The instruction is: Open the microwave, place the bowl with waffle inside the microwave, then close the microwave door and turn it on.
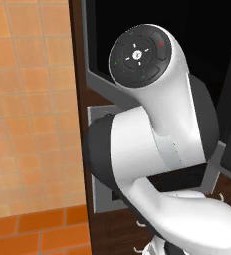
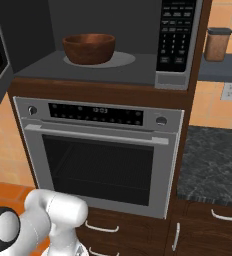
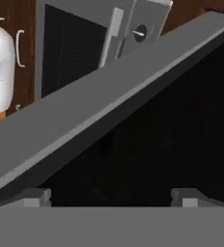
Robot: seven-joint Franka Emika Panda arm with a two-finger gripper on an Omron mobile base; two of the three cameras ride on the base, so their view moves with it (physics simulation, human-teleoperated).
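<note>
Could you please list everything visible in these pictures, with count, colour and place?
microwave: one, grey, built in above the oven, open
microwave door: one, black glass edged grey, swung open at left
bowl: one, brown, on the plate inside the microwave
oven: one, grey, below the microwave
jar: one, brown, on the shelf at right
counter: one, dark speckled, right of the oven
gripper: one, dark tips, open, close to the door
</note>
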